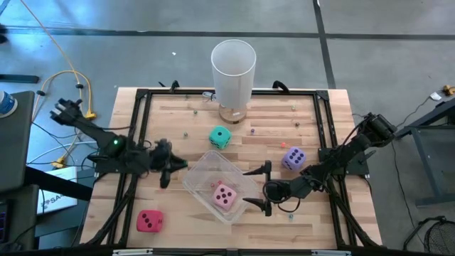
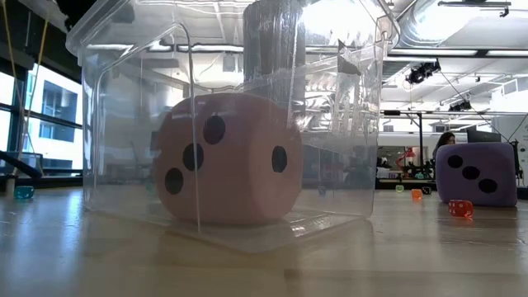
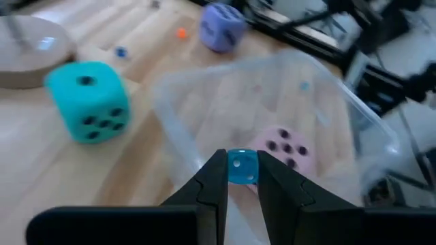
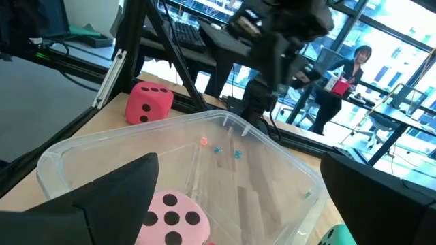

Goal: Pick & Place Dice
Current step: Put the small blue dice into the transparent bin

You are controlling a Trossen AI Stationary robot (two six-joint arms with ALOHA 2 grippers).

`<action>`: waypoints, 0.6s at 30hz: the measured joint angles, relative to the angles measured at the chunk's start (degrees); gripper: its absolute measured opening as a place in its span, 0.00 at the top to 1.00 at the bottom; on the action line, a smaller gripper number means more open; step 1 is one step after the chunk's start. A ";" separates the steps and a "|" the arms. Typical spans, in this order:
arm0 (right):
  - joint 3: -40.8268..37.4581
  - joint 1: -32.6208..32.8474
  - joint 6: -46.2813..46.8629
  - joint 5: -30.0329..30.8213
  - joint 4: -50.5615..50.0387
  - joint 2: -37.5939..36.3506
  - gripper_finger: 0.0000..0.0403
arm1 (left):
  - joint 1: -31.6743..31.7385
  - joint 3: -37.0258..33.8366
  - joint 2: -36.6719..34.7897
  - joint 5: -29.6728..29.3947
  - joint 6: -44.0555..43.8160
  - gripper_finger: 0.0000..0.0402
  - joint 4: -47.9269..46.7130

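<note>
A clear plastic container (image 1: 206, 171) sits mid-table with the pink die (image 1: 225, 195) resting on its floor. On the table lie the teal die (image 1: 220, 137), the purple die (image 1: 293, 158) and the red die (image 1: 150, 221). My left gripper (image 3: 241, 170) hovers at the container's left edge, shut on a tiny blue cube (image 3: 242, 165). My right gripper (image 1: 257, 188) stands open at the container's right corner, one finger on each side of it. Whether those fingers touch the wall I cannot tell. My left gripper pinches the tiny blue cube by two opposite faces (image 3: 231, 167) between its two fingertips. The fingers come from the table's left, slanting down. The cube is lifted clear, over the container's left rim.
A tall white cylinder (image 1: 233, 67) on a wooden disc stands at the far middle. Tiny coloured beads (image 1: 252, 130) lie scattered on the wood. A black frame (image 1: 323, 121) borders the table. A person (image 4: 351, 64) shows in the room beyond.
</note>
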 joint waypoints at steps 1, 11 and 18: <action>0.00 -0.22 0.00 -0.02 -0.01 0.00 0.01 | -0.71 0.00 0.92 -0.44 0.02 0.86 0.37; -0.02 -1.73 0.44 -1.39 -0.03 0.00 0.01 | -1.12 0.00 14.85 -3.16 1.26 0.86 16.38; -0.02 -1.73 0.44 -1.68 -0.02 0.00 0.01 | -0.25 0.02 22.75 -3.72 17.05 0.84 24.18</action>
